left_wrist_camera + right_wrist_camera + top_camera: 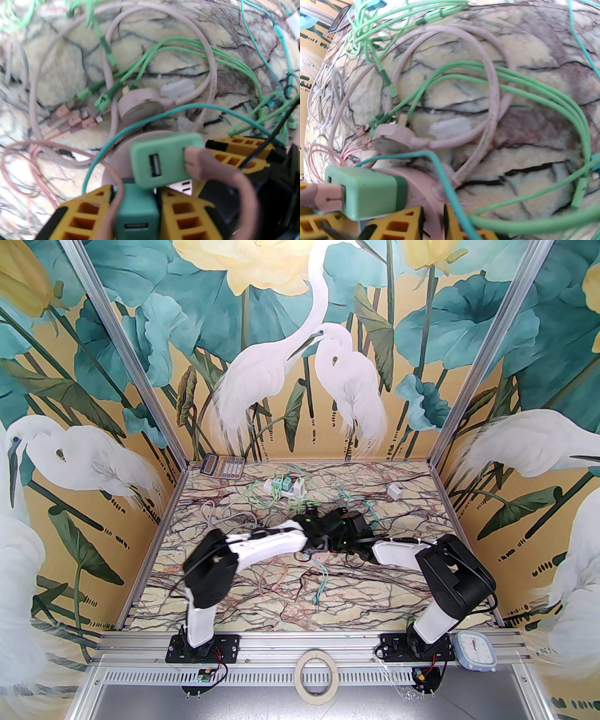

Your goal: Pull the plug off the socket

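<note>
The left arm [262,544] rose from its base, folded at the elbow and ran its white forearm low over the table [243,596] toward the socket [421,187], with the wrist tipped down. The left gripper [137,194] was clenched on a teal plug [137,211] at the socket's near side, one yellow finger on each flank. Just beyond it, a green plug [164,159] lay against the socket's face, with one USB port bare and a pink cable [211,168] pushed into the other. The socket, a round pink body, sat between the two wrists. The right gripper [432,208] had its jaws closed on the socket's pink rim, one on either side. The right arm [398,551] stood elbow out, its forearm level and pointing in at the socket.

From above, both grippers merged into one black mass over the socket, hiding it and the plugs. Whether the teal plug's prongs sat in the socket could not be told. The frame cut off its lower part and the green plug covered its far end. Near things in both wrist views were blurred. A teal wire [164,112] and green wires [534,93] crossed the table beyond the socket. In the left wrist view the pink cable hid part of the right gripper.
</note>
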{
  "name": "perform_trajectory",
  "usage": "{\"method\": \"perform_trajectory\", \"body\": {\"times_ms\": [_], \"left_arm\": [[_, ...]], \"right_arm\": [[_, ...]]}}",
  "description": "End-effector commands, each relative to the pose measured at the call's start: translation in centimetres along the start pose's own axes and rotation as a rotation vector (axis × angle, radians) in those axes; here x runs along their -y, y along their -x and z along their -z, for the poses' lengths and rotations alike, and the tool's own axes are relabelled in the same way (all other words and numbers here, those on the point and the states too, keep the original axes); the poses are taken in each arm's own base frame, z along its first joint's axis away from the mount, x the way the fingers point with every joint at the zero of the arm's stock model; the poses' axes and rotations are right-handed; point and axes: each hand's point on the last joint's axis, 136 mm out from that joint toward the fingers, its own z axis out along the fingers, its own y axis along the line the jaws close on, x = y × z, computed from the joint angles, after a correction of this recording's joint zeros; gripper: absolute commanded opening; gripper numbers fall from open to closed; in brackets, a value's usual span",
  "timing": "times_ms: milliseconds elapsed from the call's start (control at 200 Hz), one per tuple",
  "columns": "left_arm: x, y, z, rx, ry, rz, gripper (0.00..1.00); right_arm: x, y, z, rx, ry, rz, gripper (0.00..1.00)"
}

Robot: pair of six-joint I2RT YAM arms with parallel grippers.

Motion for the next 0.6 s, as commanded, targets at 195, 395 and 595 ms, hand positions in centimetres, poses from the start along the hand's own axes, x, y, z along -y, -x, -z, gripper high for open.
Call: {"method": "perform_trajectory", "body": {"times_ms": [195, 395, 595], "left_arm": [[4.8, 0.7, 3.0, -0.042, -0.293, 0.069, 0.10], [6.1, -0.2, 2.8, -0.009, -0.126, -0.084, 0.10], [5.1, 0.5, 3.5, 0.041, -0.026, -0.134, 0.10]], "right_arm": [[6.0, -6.9, -0.8, -0.211, -0.222, -0.038, 0.24], [6.1, -6.9, -0.8, -0.213, -0.226, -0.041, 0.24], [5.8, -6.4, -0.4, -0.194, -0.226, -0.033, 0.24]]}}
